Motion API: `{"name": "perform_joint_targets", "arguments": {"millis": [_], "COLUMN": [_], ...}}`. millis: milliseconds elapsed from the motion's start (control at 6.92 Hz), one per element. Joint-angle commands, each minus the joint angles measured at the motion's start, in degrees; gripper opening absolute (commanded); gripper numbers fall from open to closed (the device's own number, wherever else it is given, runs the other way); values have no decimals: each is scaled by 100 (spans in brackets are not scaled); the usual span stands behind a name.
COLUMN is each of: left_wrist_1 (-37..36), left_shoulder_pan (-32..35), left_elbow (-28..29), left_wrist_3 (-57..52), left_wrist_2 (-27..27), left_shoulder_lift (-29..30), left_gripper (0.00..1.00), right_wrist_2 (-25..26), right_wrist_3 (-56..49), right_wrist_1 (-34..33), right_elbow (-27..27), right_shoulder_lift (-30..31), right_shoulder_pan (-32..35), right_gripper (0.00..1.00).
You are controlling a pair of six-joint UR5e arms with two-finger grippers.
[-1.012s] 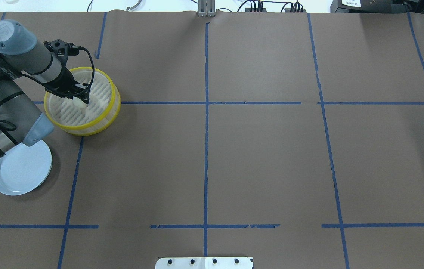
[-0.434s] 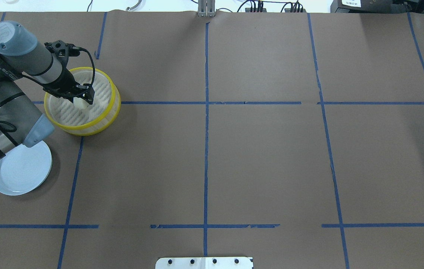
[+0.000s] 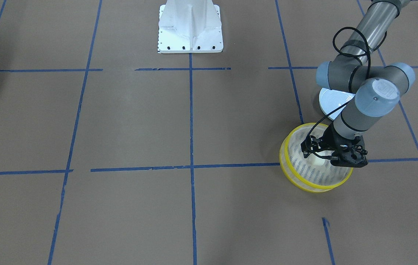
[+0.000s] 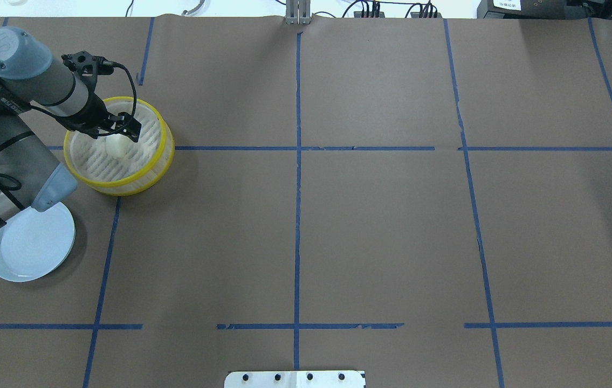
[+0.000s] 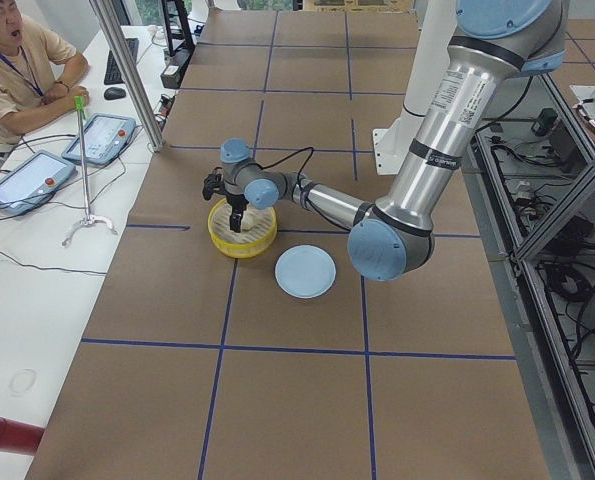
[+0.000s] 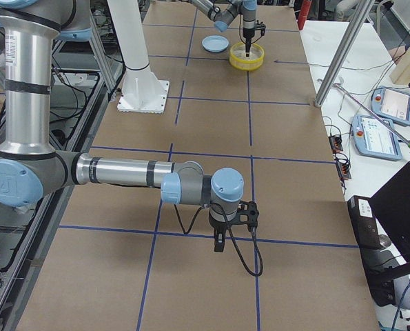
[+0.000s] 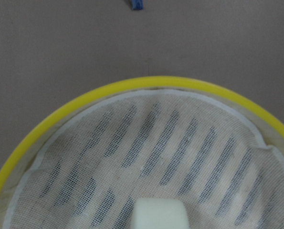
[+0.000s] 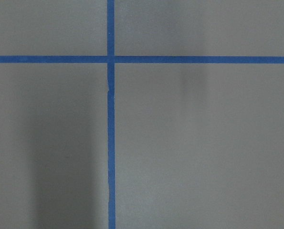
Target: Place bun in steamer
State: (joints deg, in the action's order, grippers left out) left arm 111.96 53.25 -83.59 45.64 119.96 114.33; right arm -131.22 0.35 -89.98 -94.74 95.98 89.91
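Note:
The steamer (image 4: pixel 118 184) with yellow rims stands at the table's left. It also shows in the front view (image 3: pixel 304 181) and in the left wrist view (image 7: pixel 156 81). The cream-white bun (image 4: pixel 116 145) lies on its slatted floor, free of the fingers. It shows at the bottom edge of the left wrist view (image 7: pixel 160 215). My left gripper (image 4: pixel 122 128) hangs open just above the bun and holds nothing. My right gripper (image 6: pixel 218 243) shows only in the exterior right view, well above bare table. I cannot tell whether it is open or shut.
A pale blue plate (image 4: pixel 31 248) lies near the steamer, partly under my left arm's elbow. The robot's white base plate (image 3: pixel 190 27) sits at the middle of the table's near edge. Blue tape lines cross the brown paper cover.
My left gripper has opened, let go of the bun, and risen and drawn back a little. The bun stays on the steamer floor.

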Motion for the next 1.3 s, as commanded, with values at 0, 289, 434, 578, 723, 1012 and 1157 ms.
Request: {"name": "perform_joint_targets", "arguments": {"millis": [0, 289, 434, 578, 723, 1012, 1157], "left_wrist_1": [-330, -1287, -1274, -1187, -1177, -1203, -1203], "left_shoulder_pan": [629, 1167, 1640, 2062, 2519, 3589, 3787], "left_elbow": [-559, -1034, -1132, -1142, -1133, -977, -844], "left_wrist_3": [-98, -1507, -1592, -1932, -3102, -4634, -5487], "left_wrist_2": [26, 36, 349, 1013, 1133, 1448, 1599], "left_shoulder_lift": [-42, -303, -697, -1110, -1506, -2289, -2658], "left_gripper": [100, 100, 100, 100, 100, 100, 100], "right_wrist_2": [0, 0, 0, 0, 0, 0, 0], "right_wrist_3": [0, 0, 0, 0, 0, 0, 0], "right_wrist_1": [-2, -2, -2, -2, -2, -2, -2], "right_elbow": [0, 0, 0, 0, 0, 0, 0], "right_shoulder_lift": [0, 0, 0, 0, 0, 0, 0], "right_shoulder_pan": [0, 0, 0, 0, 0, 0, 0], "right_gripper": [100, 100, 100, 100, 100, 100, 100]}}
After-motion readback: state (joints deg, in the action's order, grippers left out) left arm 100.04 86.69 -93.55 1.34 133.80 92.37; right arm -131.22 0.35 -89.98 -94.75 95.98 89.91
